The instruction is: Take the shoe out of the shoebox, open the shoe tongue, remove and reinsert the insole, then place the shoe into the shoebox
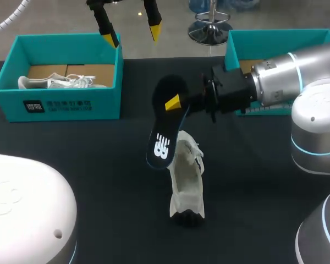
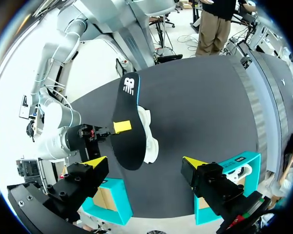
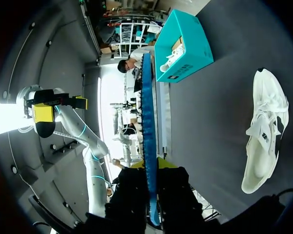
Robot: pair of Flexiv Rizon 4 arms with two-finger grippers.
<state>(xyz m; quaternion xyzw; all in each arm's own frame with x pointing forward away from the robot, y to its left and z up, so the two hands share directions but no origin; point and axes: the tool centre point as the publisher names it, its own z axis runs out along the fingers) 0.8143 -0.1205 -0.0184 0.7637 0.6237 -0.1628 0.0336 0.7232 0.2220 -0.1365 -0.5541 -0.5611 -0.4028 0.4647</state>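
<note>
My right gripper [image 1: 176,104] is shut on a black insole [image 1: 166,127] with a white logo and holds it tilted in the air above the table's middle. In the right wrist view the insole [image 3: 147,122] shows edge-on, blue, pinched between the fingers [image 3: 151,168]. Just below it a white shoe [image 1: 187,181] lies on the black table, also seen as the shoe [image 3: 263,131] off to the gripper's side. My left gripper [image 1: 129,27] hangs open high over the table's far edge, with nothing between its yellow tips. Seen from it, the insole [image 2: 127,126] and shoe [image 2: 150,139] lie ahead.
A teal shoebox [image 1: 60,102] at the far left holds a second white shoe [image 1: 55,82]. Another teal box [image 1: 280,41] stands at the far right, behind my right arm. Black table surface lies open on both sides of the shoe.
</note>
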